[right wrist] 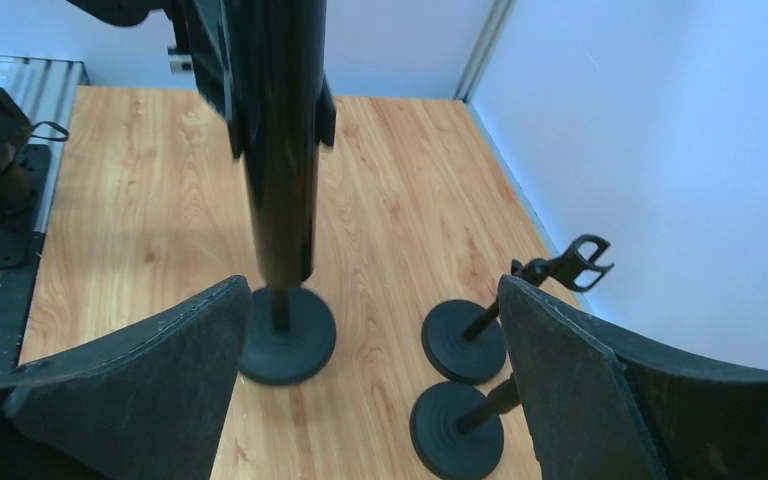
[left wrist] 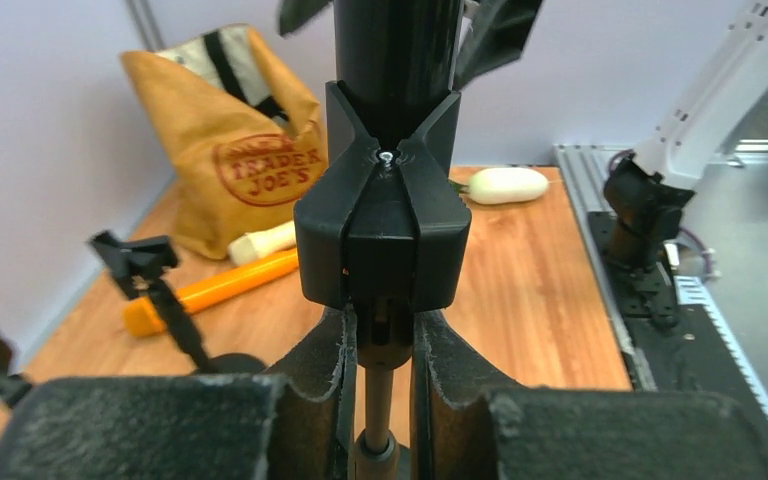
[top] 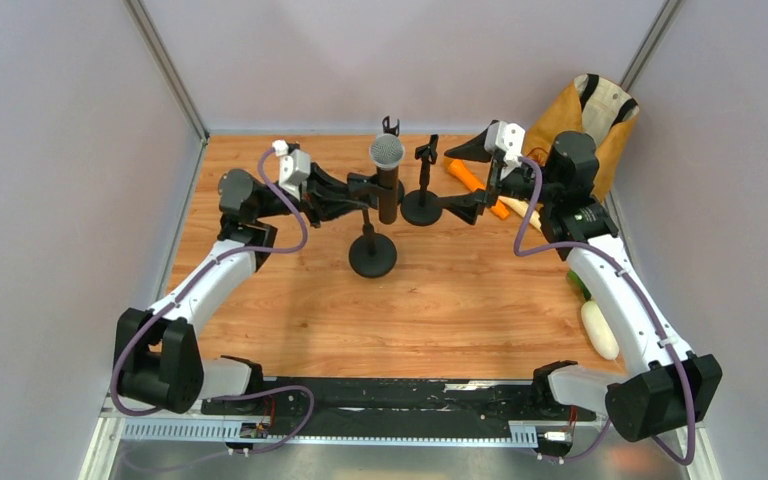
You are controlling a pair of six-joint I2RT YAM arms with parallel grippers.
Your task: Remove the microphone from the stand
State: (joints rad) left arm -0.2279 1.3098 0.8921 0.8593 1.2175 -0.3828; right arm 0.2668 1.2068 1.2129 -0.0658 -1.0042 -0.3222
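Two robot arms flank the microphone (top: 387, 170), which stands upright in the clip (left wrist: 385, 220) of its stand (top: 372, 255) at the centre of the wooden table (top: 440, 310). The left gripper (left wrist: 380, 345) is clamped on the stand's thin stem just below the clip. The right gripper (top: 468, 177) hangs spread wide just right of the microphone, holding nothing. At upper right, a yellow cloth bag (top: 585, 115) stands open, its contents impossible to make out. An orange vegetable (left wrist: 215, 290) lies just outside it.
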